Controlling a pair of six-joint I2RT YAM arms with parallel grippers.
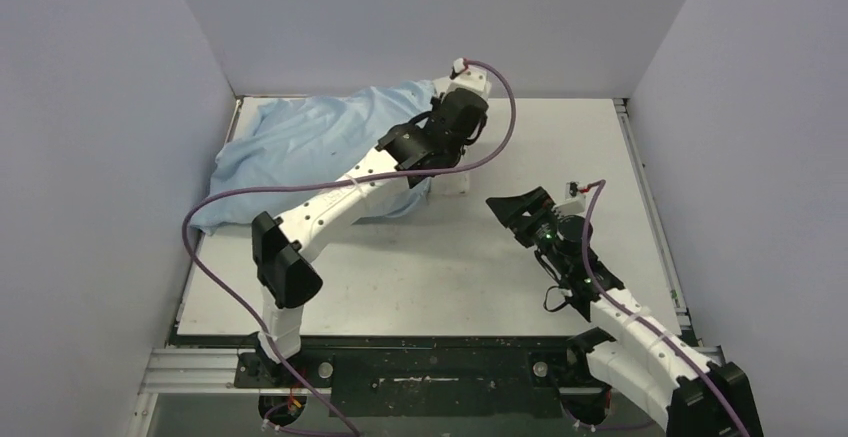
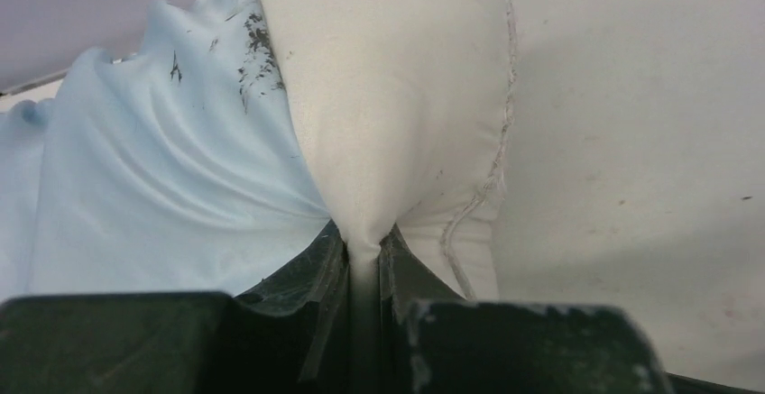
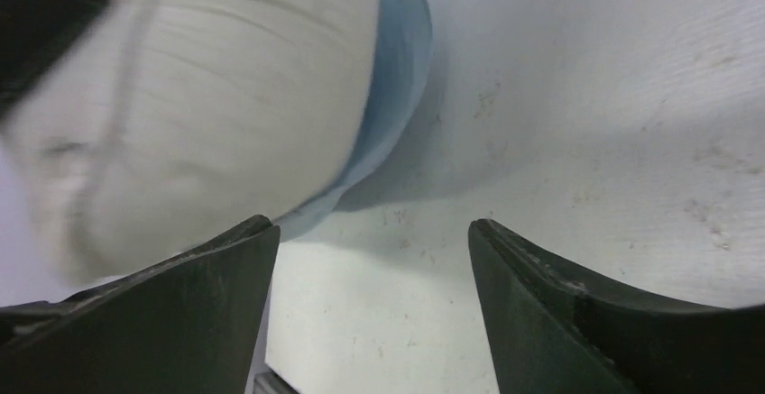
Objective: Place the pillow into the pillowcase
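Surface: scuffed white table [image 1: 450,267], enclosed by pale walls [image 1: 430,17] on three sides | pillowcase [image 1: 300,142] is spread at far left, pillow [image 2: 388,96] end exposed beside it | left gripper [image 2: 365,263] is clamped on pillow fabric | right gripper [image 3: 370,232] is held spread, empty, near the pillow.

bare table [image 1: 560,147] right of pillow [image 2: 388,96] and pillowcase [image 1: 300,142]

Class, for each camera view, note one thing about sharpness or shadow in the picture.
Top external: even light, the table sharp edge to edge. Left wrist: the pillow is crisp, the left gripper near the lens dark and soft. Right wrist: the pillow is smeared with blur; the pillowcase throws a soft shadow on the table.
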